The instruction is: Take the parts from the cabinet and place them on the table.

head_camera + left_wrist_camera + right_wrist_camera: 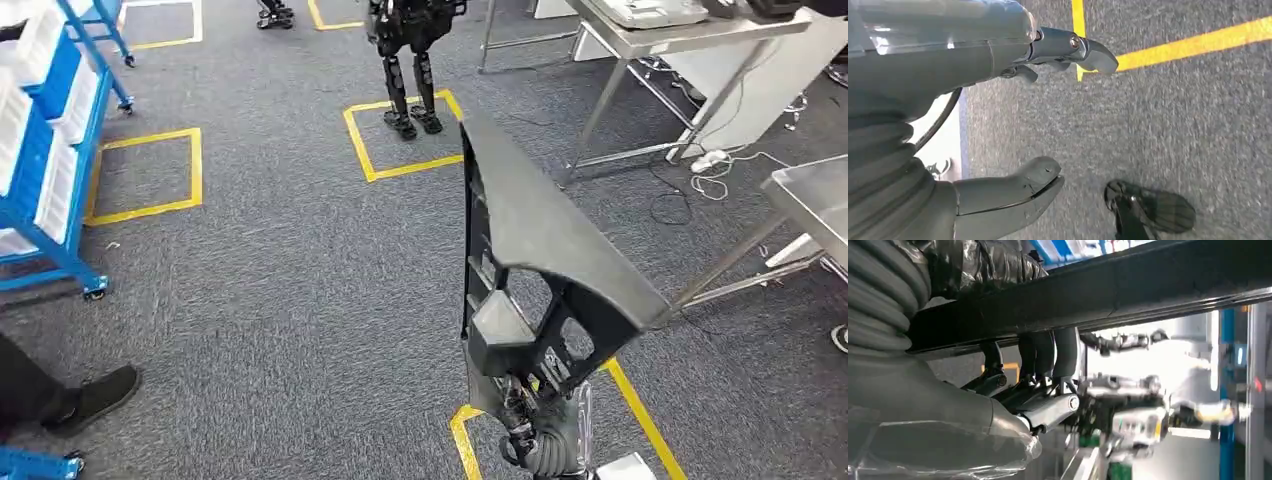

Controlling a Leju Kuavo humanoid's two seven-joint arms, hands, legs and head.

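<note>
The right hand (530,425), low and near, grips a large black plastic panel (535,250) by its lower end; its fingers (1048,357) wrap the panel's edge, and the part rises upright above them. The left hand (998,125) hangs over grey carpet (280,280), fingers (1088,52) and thumb apart, holding nothing. Yellow floor tape (640,420) runs just beneath the right fingers. Left of them, a person's black shoe (95,395). Beyond, open carpet. Farther right, a steel desk (815,195) with loose cables (715,170); farther left, a blue rack (50,150). Farthest ahead stands another robot (410,60).
</note>
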